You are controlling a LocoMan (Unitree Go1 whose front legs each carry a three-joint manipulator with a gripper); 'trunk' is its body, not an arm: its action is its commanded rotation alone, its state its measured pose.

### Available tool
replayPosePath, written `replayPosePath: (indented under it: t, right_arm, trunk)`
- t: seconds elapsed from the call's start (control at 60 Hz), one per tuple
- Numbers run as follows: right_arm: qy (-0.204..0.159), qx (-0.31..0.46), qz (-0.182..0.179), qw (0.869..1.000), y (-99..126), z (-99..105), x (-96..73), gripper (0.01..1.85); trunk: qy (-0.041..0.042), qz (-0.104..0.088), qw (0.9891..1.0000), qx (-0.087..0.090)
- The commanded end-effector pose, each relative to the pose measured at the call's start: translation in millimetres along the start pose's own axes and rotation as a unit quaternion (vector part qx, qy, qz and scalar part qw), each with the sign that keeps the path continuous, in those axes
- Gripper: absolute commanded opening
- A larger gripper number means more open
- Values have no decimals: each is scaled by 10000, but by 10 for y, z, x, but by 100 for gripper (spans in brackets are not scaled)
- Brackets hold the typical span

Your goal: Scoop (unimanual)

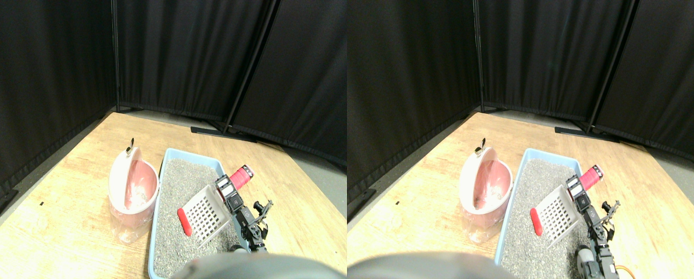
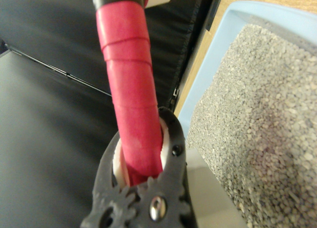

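A white slotted scoop [image 1: 206, 214] with a red wrapped handle [image 1: 241, 176] hangs tilted over the grey litter [image 1: 187, 180] in a light blue litter box [image 1: 176, 153]. My right gripper [image 1: 229, 192] is shut on the scoop's handle just behind the basket. In the wrist view the dark jaws [image 2: 141, 131] clamp both sides of the red handle [image 2: 130, 84], with the litter [image 2: 257, 114] beside them. A small red piece [image 1: 184, 222] lies at the scoop's front lip; whether it rests on the scoop or on the litter is unclear.
A pink bin [image 1: 127, 218] with a white swing lid [image 1: 118, 174] stands against the litter box's left side. The wooden table top is walled by black curtains [image 1: 178, 52], with a metal foot [image 1: 222, 133] behind the box.
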Motion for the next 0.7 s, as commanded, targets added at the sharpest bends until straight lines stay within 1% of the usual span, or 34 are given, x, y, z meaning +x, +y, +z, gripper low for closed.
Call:
replayPosePath:
  t: [0.017, 0.067, 0.15, 0.283, 0.317, 0.367, 0.383, 0.4, 0.417, 0.433, 0.45, 0.467, 0.483, 0.5, 0.517, 0.533, 0.55, 0.6, 0.633, 0.7]
  right_arm:
    - [121, 77, 561, 9983, 96, -60, -14, 6]
    - [52, 40, 528, 9986, 33, -32, -8, 6]
    - [40, 134, 445, 9989, -20, 5, -11, 6]
    - [56, 408, 192, 9990, -111, 47, -18, 6]
    - [82, 470, 161, 9987, -118, 51, -20, 6]
    - [233, 740, 31, 9970, -160, 65, -29, 6]
    - [262, 893, -23, 9957, -178, 71, -32, 19]
    - [331, 1261, -166, 9913, -196, 86, -35, 16]
    - [376, 1511, -265, 9874, -205, 97, -37, 9]
    - [452, 1700, -345, 9838, -225, 114, -40, 13]
    - [502, 1801, -376, 9816, -247, 131, -43, 13]
    - [501, 1880, -382, 9801, -259, 140, -46, 6]
    - [486, 1964, -379, 9786, -271, 148, -48, 6]
    - [433, 2189, -390, 9740, -295, 157, -48, 6]
    - [433, 2189, -390, 9740, -295, 157, -48, 6]
    - [418, 2395, -424, 9691, -319, 167, -48, 6]
    - [562, 2502, -560, 9649, -352, 196, -53, 6]
    - [574, 2597, -608, 9621, -386, 213, -56, 6]
    - [695, 2737, -732, 9565, -427, 234, -64, 6]
    - [719, 2781, -750, 9549, -470, 226, -80, 6]
  trunk:
    - [108, 99, 9999, -21]
    - [104, 98, 9999, -27]
    - [106, 89, 9999, -32]
    - [105, 86, 9999, -31]
    - [102, 80, 9999, -32]
    - [102, 80, 9999, -32]
    - [102, 75, 9999, -35]
    - [102, 75, 9999, -35]
    - [102, 75, 9999, -35]
    - [102, 75, 9999, -35]
    - [99, 76, 9999, -30]
    - [99, 76, 9999, -30]
    - [110, 71, 9999, -28]
    - [110, 71, 9999, -28]
    - [116, 67, 9999, -28]
    - [116, 67, 9999, -28]
    - [126, 61, 9999, -25]
    - [122, 60, 9999, -27]
    - [122, 53, 9999, -28]
    - [136, 42, 9999, -37]
